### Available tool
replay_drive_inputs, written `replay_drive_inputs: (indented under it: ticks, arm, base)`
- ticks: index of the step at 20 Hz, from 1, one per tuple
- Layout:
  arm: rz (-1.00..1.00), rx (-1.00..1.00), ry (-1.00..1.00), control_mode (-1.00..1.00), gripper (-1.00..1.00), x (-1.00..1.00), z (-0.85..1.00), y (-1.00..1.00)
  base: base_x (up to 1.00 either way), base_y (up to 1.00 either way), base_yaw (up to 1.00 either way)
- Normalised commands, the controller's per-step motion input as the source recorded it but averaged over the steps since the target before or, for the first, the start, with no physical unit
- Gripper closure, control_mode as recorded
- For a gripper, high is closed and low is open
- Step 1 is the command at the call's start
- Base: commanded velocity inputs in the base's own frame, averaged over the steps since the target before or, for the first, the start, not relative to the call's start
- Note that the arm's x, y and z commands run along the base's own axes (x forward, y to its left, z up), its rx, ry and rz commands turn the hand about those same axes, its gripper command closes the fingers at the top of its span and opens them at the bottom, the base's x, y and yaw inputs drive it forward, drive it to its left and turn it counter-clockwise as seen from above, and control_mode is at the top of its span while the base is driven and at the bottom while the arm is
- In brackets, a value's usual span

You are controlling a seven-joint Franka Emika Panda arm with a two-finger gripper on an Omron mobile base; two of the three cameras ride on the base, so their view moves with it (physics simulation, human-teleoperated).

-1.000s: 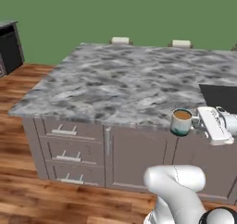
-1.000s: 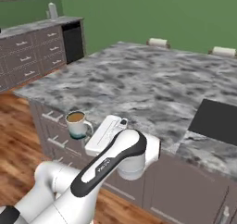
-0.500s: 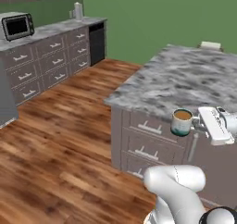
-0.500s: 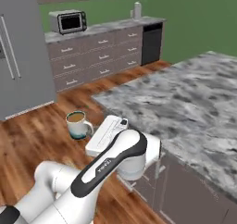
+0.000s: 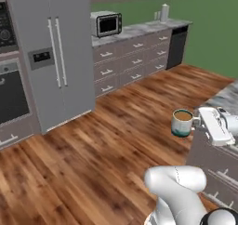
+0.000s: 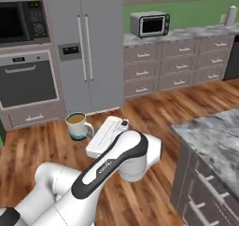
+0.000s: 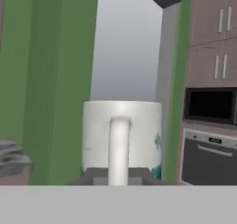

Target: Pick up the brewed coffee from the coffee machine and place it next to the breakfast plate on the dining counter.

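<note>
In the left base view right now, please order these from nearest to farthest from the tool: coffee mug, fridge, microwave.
1. Coffee mug: held by its handle in the tool, over the wood floor.
2. Fridge: far left, against the back wall.
3. Microwave: on the back worktop, right of the fridge; these two are nearly too close to call.

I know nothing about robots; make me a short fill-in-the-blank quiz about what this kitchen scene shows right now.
1. The robot's hand holds a small white mug with a teal band by its ____.
2. The liquid in the mug is ____ in colour.
3. The mug is carried above the ____ floor.
4. The silver microwave sits on the marble worktop to the ____ of the tall grey fridge.

Missing words: handle; brown; wooden; right
</note>
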Motion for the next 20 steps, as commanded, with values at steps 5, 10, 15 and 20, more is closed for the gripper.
replay_drive_inputs:
  ticks: [5, 10, 15, 20]
  arm:
    - [0.0, 0.0, 0.0, 1.0, 1.0, 0.0, 0.0, 0.0]
    - [0.0, 0.0, 0.0, 1.0, 1.0, 0.0, 0.0, 0.0]
    - [0.0, 0.0, 0.0, 1.0, 1.0, 0.0, 0.0, 0.0]
    - [0.0, 0.0, 0.0, 1.0, 1.0, 0.0, 0.0, 0.0]
  base:
    - [1.0, 0.52, 0.39]
    - [0.99, 0.0, -0.07]
    - [0.87, 0.0, -0.5]
    - [0.78, 0.0, -0.55]
